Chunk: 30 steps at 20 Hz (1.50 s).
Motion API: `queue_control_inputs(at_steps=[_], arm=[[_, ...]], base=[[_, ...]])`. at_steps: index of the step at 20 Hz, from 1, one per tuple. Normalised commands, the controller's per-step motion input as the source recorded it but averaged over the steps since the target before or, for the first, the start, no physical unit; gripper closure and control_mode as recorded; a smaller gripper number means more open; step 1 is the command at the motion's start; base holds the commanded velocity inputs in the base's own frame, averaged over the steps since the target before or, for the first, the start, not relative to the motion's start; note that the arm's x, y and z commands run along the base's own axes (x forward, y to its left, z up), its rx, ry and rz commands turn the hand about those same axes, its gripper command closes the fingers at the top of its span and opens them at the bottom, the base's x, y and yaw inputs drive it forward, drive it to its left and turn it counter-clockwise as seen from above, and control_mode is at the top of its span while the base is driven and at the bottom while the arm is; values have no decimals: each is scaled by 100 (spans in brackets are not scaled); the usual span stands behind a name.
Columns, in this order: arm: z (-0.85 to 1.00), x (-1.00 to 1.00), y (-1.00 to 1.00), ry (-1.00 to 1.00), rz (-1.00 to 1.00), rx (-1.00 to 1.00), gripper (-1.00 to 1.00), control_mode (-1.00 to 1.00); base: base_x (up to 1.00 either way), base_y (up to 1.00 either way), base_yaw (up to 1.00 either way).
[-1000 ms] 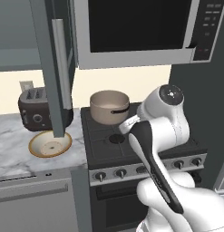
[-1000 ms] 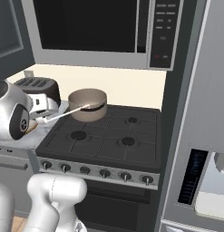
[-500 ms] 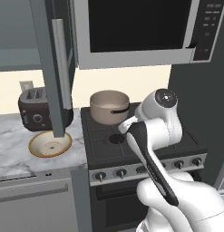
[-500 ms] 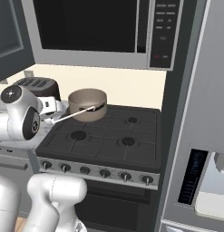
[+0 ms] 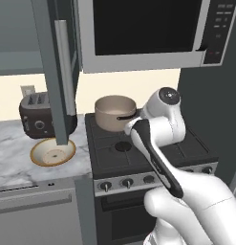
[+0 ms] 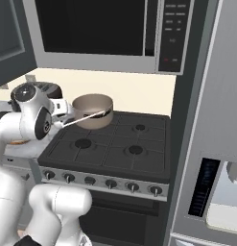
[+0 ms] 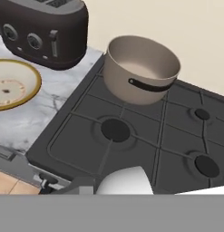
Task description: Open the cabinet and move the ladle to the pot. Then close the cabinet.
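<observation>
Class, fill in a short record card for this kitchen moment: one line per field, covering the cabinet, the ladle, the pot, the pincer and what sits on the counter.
Cabinet door: swung open, handle edge toward the camera
Ladle: held at its bowl end, stretched toward the pot, tip short of the rim
Pot: on the stove's back left burner, nothing inside
Pincer: shut on the ladle, left of the pot in the right base view
Counter: toaster at the back, yellow-rimmed bowl in front
Still to do: ladle into pot, door closed

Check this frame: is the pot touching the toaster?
Apart. In the hand view the pot stands on the stove's back-left burner, with a strip of marble counter and stove edge plainly showing between it and the toaster.
</observation>
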Motion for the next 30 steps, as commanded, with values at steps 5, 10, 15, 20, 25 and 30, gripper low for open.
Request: queue_control_inputs(at_steps=[5,10,15,20,25,30], arm=[[-9,33,0,2,0,0,100,-100],[-16,28,0,0,0,0,100,-100],[-23,27,0,0,0,0,100,-100],[-14,25,0,0,0,0,100,-100],[-8,28,0,1,0,0,100,-100],[-6,27,0,1,0,0,100,-100]], base=[[0,0,0],[0,0,0],[0,0,0],[0,0,0],[0,0,0],[0,0,0]])
